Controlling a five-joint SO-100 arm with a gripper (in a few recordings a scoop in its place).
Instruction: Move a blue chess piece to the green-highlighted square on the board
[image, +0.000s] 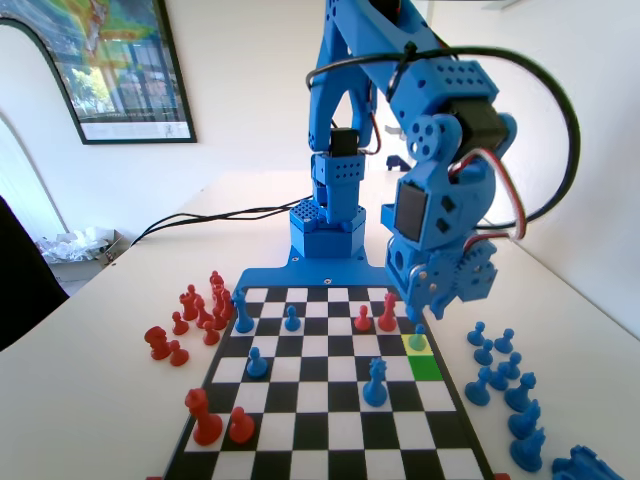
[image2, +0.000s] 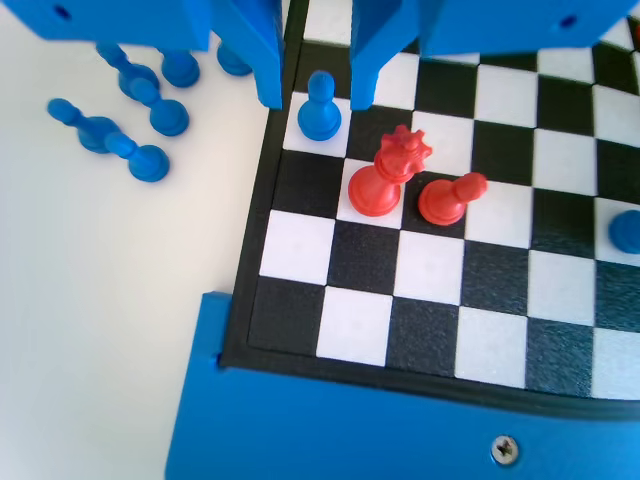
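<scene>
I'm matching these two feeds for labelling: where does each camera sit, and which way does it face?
Fixed view: stands at the board's end opposite the blue arm, looking along it at the arm, whose end effector hangs open over the blue pawn.
Wrist view: rides on the wrist, looking down at the board's corner; the end effector reaches down from the top.
Shared: that pawn and the red pieces beside it.
</scene>
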